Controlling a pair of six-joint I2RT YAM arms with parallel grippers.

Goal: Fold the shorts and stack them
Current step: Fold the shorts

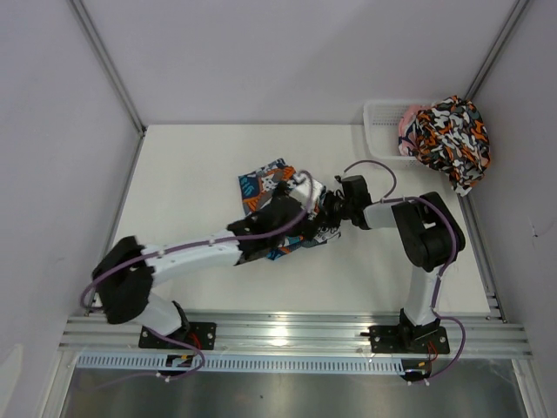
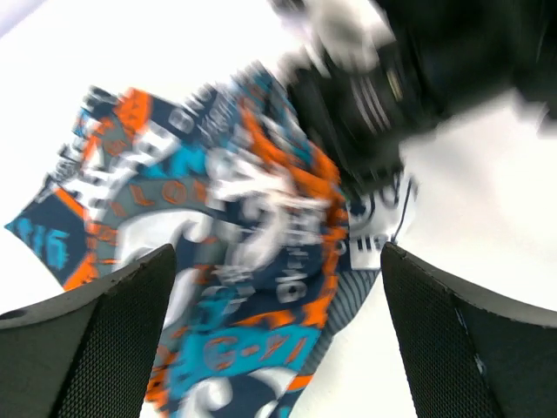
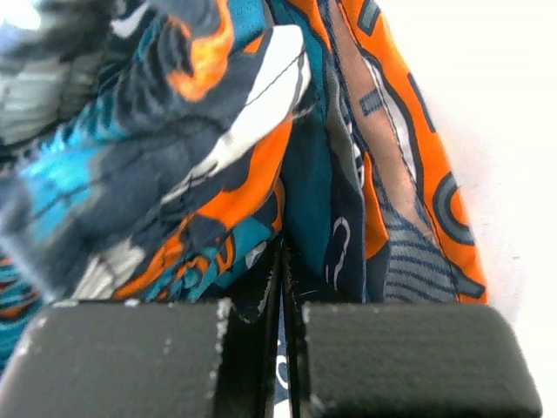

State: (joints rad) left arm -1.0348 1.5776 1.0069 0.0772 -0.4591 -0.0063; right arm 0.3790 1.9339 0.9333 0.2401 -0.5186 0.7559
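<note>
The teal-blue, orange and white shorts (image 1: 264,185) lie crumpled at the table's middle. My left gripper (image 1: 291,228) is open above them, its fingers (image 2: 96,340) wide apart with the printed cloth (image 2: 252,261) between and below them, not gripped. My right gripper (image 1: 328,209) is shut on an edge of the same shorts (image 3: 226,174); a thin fold of cloth runs between its closed pads (image 3: 392,361). The blotched orange, black, white and grey shorts (image 1: 452,135) hang over the basket's right end at the far right.
A white plastic mesh basket (image 1: 381,122) stands at the back right corner. Grey walls close the table on three sides. A metal rail (image 1: 287,331) runs along the near edge under the arm bases.
</note>
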